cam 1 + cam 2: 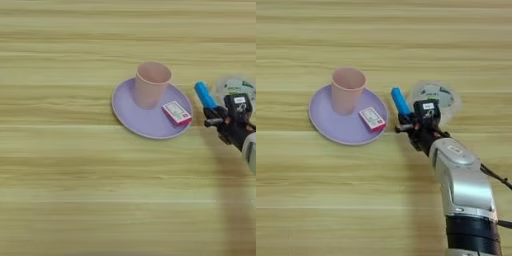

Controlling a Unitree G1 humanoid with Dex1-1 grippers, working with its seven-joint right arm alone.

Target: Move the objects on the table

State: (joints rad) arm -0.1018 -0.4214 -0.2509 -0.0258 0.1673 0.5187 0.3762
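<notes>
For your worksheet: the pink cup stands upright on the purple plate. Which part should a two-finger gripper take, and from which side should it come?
Probably the pink cup by its upper wall near the open rim, one finger each side. Come from above or from the far side: the red-and-white box lies on the purple plate at the cup's near right, and the blue block and right gripper crowd the right.

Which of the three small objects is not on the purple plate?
The blue block. It is off the purple plate, to its right at the gripper, while the pink cup and red-and-white box sit on the plate.
</notes>
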